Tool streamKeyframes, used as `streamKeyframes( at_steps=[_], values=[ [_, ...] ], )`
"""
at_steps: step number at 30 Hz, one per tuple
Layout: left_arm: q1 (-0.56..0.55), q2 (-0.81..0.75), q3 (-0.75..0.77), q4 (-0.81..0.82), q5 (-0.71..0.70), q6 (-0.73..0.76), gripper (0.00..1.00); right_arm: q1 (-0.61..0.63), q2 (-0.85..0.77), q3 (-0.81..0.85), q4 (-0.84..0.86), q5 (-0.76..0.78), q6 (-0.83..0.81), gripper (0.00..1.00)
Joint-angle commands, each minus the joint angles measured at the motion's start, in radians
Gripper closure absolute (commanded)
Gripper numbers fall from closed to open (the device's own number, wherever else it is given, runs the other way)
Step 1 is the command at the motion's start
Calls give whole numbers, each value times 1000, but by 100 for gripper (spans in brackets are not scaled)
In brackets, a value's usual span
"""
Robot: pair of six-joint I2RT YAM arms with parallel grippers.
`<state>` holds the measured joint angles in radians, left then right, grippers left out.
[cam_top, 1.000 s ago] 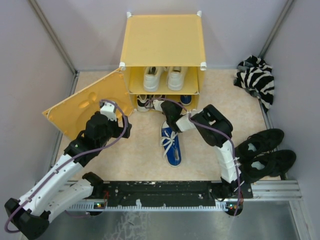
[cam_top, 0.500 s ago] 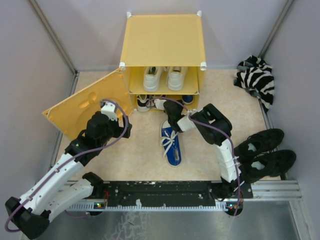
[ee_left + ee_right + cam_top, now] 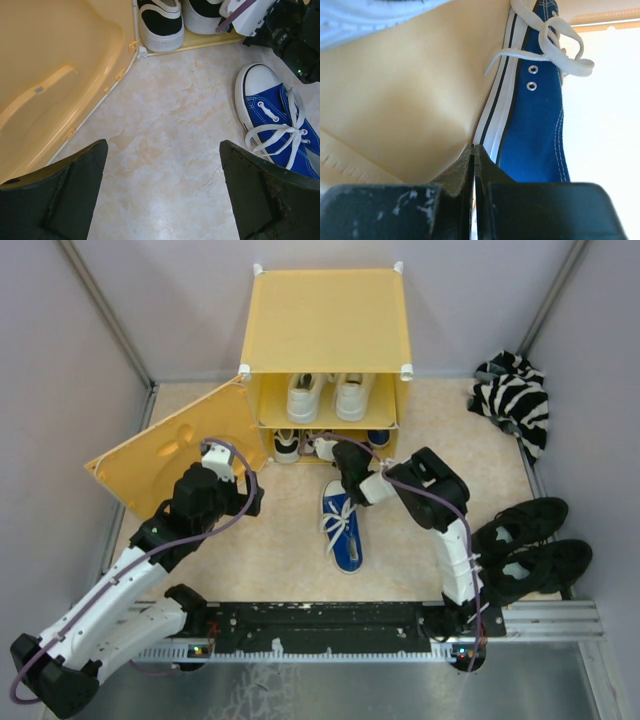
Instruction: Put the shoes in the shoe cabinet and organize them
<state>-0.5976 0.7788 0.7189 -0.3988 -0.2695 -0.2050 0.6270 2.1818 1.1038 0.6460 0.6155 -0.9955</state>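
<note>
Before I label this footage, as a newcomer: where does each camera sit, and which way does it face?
Top external: above, behind the arms, looking down on the shoe cabinet; both arms show.
Left wrist: faces the floor and blue shoe; open left gripper shows.
Right wrist: faces into the cabinet at another blue shoe; shut right gripper shows.
Top and left wrist share the floor's blue shoe.

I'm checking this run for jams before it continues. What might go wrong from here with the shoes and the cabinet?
1. The right gripper, shut, is right at the sole edge of the blue sneaker inside the shoe cabinet. A push there may twist or wedge it.
2. Its white laces lie loose just ahead and may snag.
3. The black-and-white sneakers already occupy the lower compartment, so the other blue sneaker may fit poorly.
</note>
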Motion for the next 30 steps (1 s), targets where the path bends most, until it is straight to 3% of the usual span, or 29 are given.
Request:
streamKeyframes(
  at_steps=[1,8,13,16,25,30],
  values=[
    [6,3,3,12,-5,0,1,-24,-81,-34,-70,43,49,100],
    [8,-8,-2,12,-5,-1,1,24,-102,-23,-162,44,82,100],
    [10,-7,1,15,-5,1,1,56,-154,11,-343,16,200,88],
    [10,-5,2,13,-9,5,1,78,-203,9,-415,-1,268,74],
    [12,-31,-3,17,6,-1,1,153,-358,-18,-656,-65,488,67],
    [12,-44,-7,13,4,5,1,175,-447,-10,-847,-61,715,58]
  ],
)
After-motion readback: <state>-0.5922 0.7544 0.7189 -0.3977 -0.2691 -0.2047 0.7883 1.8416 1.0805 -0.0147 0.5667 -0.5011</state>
